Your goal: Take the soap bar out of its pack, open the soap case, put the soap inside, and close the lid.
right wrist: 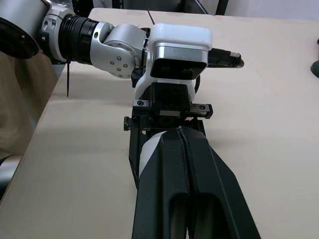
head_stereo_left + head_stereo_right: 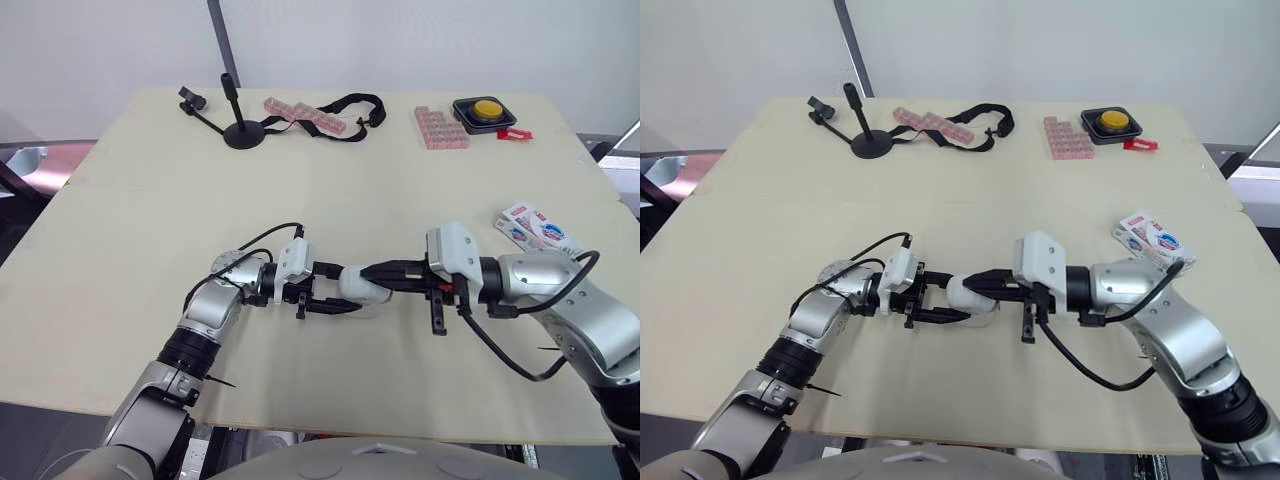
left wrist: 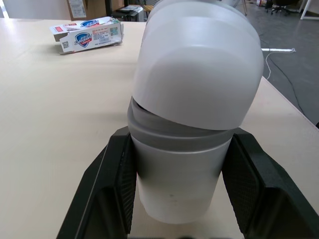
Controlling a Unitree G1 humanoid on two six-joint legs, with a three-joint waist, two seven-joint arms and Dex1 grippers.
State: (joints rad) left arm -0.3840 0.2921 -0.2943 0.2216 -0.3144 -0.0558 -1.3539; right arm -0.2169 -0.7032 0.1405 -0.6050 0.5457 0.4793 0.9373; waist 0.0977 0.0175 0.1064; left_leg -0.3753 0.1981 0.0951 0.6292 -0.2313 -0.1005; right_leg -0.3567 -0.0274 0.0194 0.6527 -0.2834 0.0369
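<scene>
I am clamping the soap case [image 2: 362, 286] between the fingers of my left hand [image 2: 338, 290] at the near middle of the worktop [image 2: 150, 200], its lid [image 3: 194, 89] sitting askew over the base. My right hand [image 2: 385, 270], fingers pressed together, is bearing on that lid (square, steady pressure looks wisest, lest the case twist free). Farther off, the soap pack [image 2: 535, 228] is lying opened.
</scene>
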